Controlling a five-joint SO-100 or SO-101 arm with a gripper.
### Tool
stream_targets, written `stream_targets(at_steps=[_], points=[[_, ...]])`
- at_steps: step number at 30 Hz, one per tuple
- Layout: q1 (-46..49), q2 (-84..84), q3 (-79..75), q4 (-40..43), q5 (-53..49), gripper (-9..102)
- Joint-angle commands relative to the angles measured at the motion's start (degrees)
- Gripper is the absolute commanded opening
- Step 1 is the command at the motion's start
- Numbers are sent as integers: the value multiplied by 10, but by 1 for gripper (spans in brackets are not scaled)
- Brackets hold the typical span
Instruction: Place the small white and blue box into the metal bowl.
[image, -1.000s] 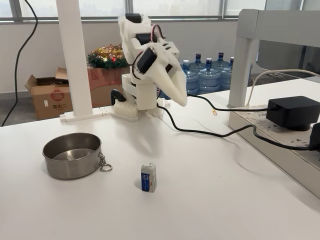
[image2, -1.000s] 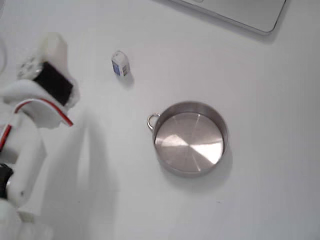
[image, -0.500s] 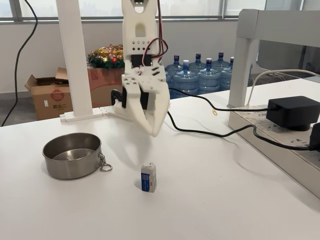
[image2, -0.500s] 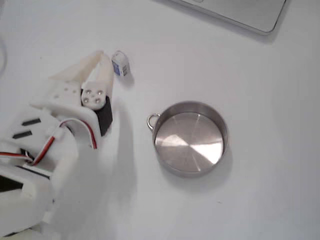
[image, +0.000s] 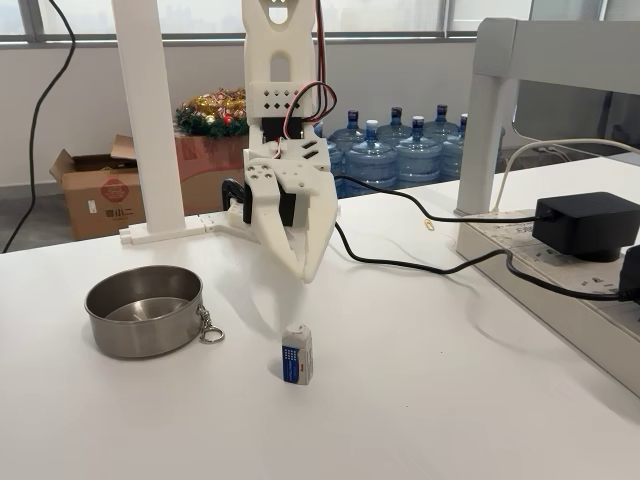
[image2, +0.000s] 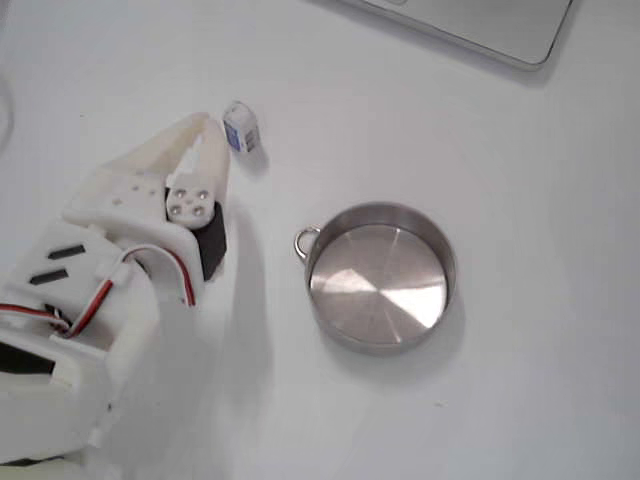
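Both fixed views: claw (image: 306, 270) is dipping slightly lower than before, fingers nearly pressed together, hanging just behind the small white and blue box (image: 296, 354). Metal bowl (image: 145, 311) is sitting left, open worktop (image: 450, 400) all around.

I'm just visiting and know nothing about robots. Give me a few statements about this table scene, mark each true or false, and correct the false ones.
1. The small white and blue box is already inside the metal bowl. False: it stands on the white table, apart from the bowl.
2. The bowl has nothing in it. True.
3. The hand is gripping the box. False: in a fixed view it hangs above the box, holding nothing.
4. A small ring hangs from the bowl's rim. True.
5. Blue water bottles stand in the background. True.
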Motion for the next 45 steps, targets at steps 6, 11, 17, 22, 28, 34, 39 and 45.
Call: stream_targets(at_steps=[6, 11, 17, 22, 28, 34, 39, 45], points=[[4, -18, -4, -5, 7, -4], [4, -53, -13, -10, 8, 11], [-2, -88, -19, -11, 29, 30], [-6, -121, -56, -11, 62, 32], [-18, -155, -98, -11, 63, 32], [-26, -176, -131, -10, 63, 34], [-30, -200, -159, -11, 63, 34], [-31, -222, -182, -11, 63, 34]])
